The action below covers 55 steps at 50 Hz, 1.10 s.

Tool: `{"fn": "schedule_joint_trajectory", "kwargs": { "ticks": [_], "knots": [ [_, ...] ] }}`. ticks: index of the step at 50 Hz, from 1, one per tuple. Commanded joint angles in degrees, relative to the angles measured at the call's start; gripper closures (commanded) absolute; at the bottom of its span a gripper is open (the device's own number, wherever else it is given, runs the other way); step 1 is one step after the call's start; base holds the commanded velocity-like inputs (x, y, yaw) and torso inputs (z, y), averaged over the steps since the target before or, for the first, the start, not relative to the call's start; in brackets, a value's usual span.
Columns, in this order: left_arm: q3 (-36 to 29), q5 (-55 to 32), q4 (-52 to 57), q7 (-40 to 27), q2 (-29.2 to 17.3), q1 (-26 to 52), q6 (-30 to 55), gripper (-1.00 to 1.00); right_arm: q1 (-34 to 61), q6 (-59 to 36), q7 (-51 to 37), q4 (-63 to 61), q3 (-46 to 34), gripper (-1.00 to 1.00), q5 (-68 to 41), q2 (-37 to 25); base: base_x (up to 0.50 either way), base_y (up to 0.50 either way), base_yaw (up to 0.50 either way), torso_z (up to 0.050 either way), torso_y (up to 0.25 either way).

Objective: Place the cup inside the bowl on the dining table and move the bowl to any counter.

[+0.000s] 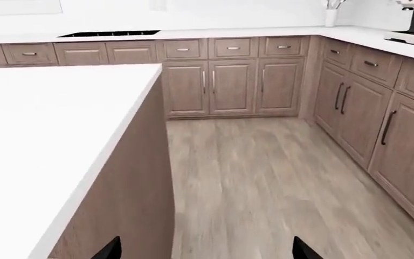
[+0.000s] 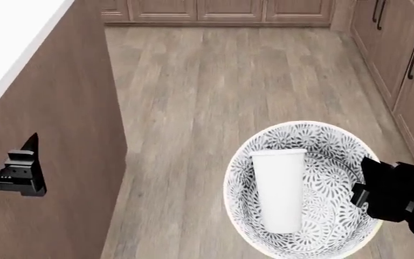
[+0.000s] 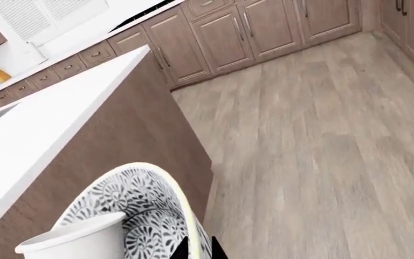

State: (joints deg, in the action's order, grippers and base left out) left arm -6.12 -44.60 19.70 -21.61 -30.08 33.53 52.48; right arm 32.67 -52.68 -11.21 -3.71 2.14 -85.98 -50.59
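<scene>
Fingers of the right gripper point(image 2: 368, 197) clamp one bowl point(image 2: 329, 156) holding one cup point(image 2: 279, 189); left gripper point(image 2: 30, 162) spread, empty.

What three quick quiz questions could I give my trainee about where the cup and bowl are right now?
1. True or false: the cup is inside the bowl.
2. Which gripper holds the bowl? A) left gripper B) right gripper C) neither
3. Fill in: beneath the carried bowl, the head view shows wooden ____, not a counter.

Key: 1 true, the cup leans inside the bowl. 2 B, the right gripper pinches the bowl's rim; the left is open, holding nothing. 3 floor.
</scene>
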Motion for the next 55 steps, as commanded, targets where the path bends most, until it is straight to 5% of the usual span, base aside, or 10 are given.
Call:
{"fn": "schedule_joint_trajectory", "kwargs": {
  "ticks": [1, 55],
  "knots": [
    [-0.45, 0.25, -0.79, 0.16, 0.24, 0.48, -0.41, -1.0, 0.9, 0.08, 0.24, -0.04, 0.07, 1.0, -0.63, 0.22, 0.5, -0.18, 0.0, 0.0, 0.01],
    [-1.04, 0.58, -3.26, 1.14, -0.49, 1.76, -1.75, -1.0, 8.2, -0.33, 1.87, 4.57, -5.46, 1.0, 3.11, 2.9, 0.5, -0.09, 0.0, 0.0, 0.001]
  ]
}}
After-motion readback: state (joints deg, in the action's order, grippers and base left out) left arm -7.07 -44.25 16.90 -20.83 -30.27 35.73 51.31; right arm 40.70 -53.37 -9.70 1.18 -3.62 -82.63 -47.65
